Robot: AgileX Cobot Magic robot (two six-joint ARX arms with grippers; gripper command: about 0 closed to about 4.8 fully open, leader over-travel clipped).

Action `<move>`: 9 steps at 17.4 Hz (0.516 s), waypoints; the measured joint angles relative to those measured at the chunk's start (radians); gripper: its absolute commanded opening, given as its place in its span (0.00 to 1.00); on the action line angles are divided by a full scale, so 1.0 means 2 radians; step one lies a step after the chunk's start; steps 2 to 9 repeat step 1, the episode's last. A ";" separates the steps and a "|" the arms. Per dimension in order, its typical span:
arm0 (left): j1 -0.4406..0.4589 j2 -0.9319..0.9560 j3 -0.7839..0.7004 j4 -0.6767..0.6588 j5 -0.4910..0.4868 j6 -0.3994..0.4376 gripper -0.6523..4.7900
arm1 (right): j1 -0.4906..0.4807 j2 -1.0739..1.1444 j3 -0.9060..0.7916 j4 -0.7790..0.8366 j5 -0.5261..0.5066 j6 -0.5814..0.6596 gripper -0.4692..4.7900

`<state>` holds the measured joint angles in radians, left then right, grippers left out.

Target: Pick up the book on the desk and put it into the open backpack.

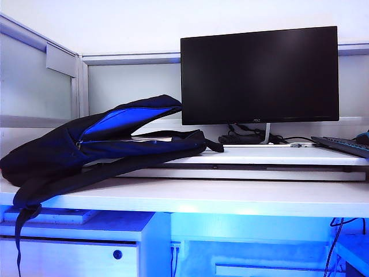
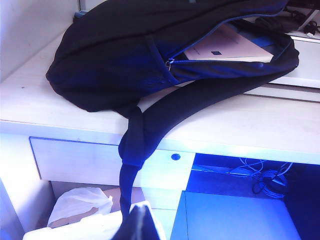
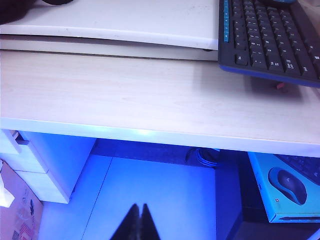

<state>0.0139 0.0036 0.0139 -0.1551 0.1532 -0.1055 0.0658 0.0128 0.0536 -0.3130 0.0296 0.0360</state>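
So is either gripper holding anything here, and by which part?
Nothing is held. The left gripper and right gripper are both shut and empty, low in front of the desk; the book lies inside the backpack.

Exterior: low, level, facing wide white desk [image 1: 242,196]. Wrists: above desk height, tilted down. Shared: floppy navy fabric backpack [image 1: 86,153], 9 o'clock

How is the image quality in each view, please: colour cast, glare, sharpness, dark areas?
Exterior view: blue cast under the desk, glare on its front edge, backpack nearly black. Left wrist view: sharp, the book visible inside the backpack, shut left claw a dark silhouette. Right wrist view: blue floor, keyboard sharp, shut right claw dark.
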 measured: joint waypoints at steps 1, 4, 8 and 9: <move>0.000 0.000 0.000 0.000 0.000 0.000 0.11 | 0.000 0.000 0.000 0.000 0.000 0.000 0.09; 0.000 0.000 0.000 0.000 0.000 0.000 0.11 | 0.000 0.000 0.000 0.000 0.000 0.000 0.09; 0.000 0.000 0.000 0.000 0.000 0.000 0.11 | 0.000 0.000 0.000 0.000 0.000 0.000 0.09; 0.000 0.000 0.000 0.000 0.000 0.000 0.11 | 0.000 0.000 0.000 0.000 0.000 0.000 0.09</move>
